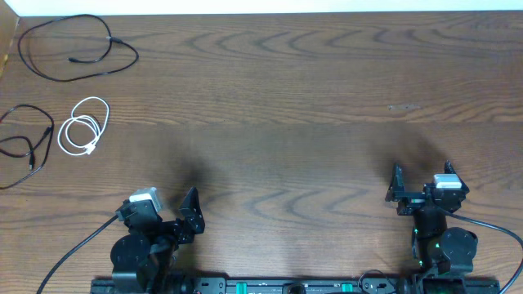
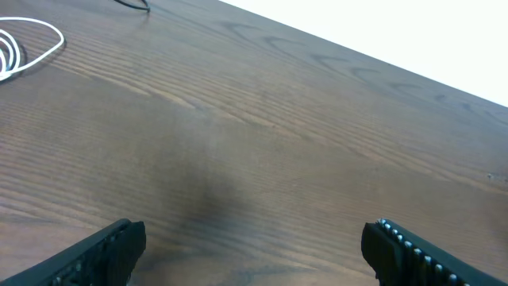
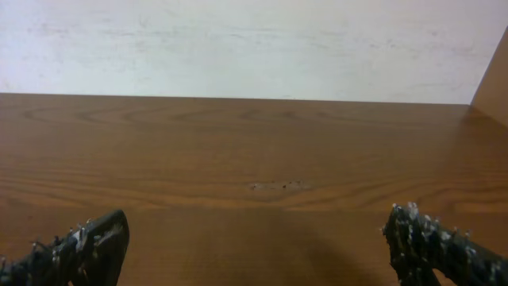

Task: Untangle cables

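Note:
Three cables lie apart at the table's far left. One black cable [image 1: 111,38] forms a wide loop at the back corner, a second black cable [image 1: 31,155] curls at the left edge, and a short white cable [image 1: 69,131] is coiled between them. The left wrist view catches the white coil [image 2: 9,57] at its upper left and a bit of black cable [image 2: 135,4] at the top. My left gripper [image 1: 163,208] [image 2: 254,246] stands open over bare wood near the front edge, well short of the cables. My right gripper [image 1: 422,181] [image 3: 258,238] is open at the front right, with no cable near it.
Both arm bases [image 1: 143,257] [image 1: 441,249] sit on the rail along the front edge, their thick black wires trailing outward. A white wall [image 3: 254,48] rises behind the table's far edge. A small scuff [image 3: 278,186] marks the wood ahead of the right gripper.

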